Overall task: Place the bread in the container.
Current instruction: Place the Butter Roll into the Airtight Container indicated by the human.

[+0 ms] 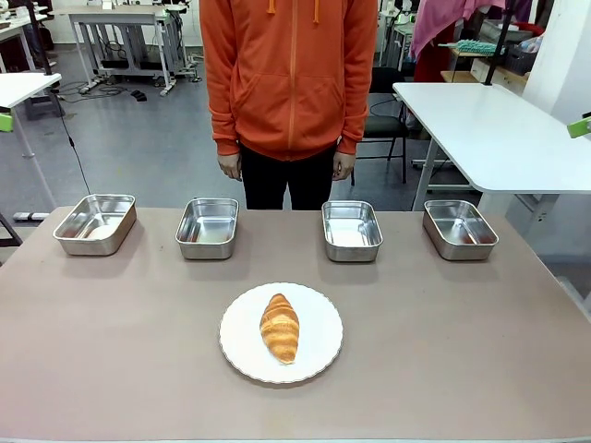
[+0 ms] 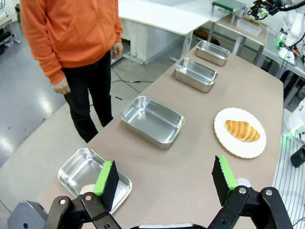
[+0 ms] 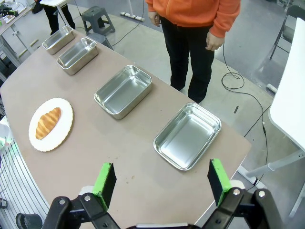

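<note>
one bread (image 1: 279, 328) on a plate (image 1: 320, 325), well apart from the right gripper (image 3: 160, 175)

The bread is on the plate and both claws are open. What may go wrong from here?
1. The bread lies on a white plate; the left claw or right claw, coming down, may strike the rim or push the plate away.
2. The steel trays look alike and stand in one row, so the bread may land in the wrong one.
3. The person stands close behind the trays; a far reach may come near the hands.
</note>
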Robot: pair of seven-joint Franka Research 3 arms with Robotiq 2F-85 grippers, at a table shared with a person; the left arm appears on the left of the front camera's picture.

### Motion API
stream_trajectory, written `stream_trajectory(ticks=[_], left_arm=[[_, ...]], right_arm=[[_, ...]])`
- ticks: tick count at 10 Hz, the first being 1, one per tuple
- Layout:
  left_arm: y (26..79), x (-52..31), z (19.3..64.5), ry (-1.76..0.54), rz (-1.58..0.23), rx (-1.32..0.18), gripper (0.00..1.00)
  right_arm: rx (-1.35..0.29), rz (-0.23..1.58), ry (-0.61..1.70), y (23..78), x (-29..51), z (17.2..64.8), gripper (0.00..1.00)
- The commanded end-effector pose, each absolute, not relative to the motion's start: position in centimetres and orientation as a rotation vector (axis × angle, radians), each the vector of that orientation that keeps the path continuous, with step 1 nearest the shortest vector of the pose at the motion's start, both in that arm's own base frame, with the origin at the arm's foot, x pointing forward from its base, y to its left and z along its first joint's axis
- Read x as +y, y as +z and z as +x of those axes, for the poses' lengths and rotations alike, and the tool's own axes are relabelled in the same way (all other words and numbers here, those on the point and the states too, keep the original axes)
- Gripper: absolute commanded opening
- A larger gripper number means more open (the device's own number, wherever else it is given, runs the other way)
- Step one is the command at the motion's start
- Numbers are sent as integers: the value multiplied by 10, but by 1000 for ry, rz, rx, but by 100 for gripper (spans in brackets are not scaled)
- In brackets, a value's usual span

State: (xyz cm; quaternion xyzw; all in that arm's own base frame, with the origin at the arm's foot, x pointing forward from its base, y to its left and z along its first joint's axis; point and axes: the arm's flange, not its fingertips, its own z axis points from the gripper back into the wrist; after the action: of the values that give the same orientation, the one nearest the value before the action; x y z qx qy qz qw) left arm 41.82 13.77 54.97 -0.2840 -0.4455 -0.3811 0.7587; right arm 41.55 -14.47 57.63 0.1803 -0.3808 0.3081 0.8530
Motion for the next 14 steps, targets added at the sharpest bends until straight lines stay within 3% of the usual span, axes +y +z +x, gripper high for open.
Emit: stream_trajectory(ticks=[1,14], left_arm=[[550,137,418,-839,-620,-976,100],[550,137,418,-839,-620,-976,100]], right_arm=[[-821,395,651,576,-144,416,100],[-821,395,651,576,-144,416,100]])
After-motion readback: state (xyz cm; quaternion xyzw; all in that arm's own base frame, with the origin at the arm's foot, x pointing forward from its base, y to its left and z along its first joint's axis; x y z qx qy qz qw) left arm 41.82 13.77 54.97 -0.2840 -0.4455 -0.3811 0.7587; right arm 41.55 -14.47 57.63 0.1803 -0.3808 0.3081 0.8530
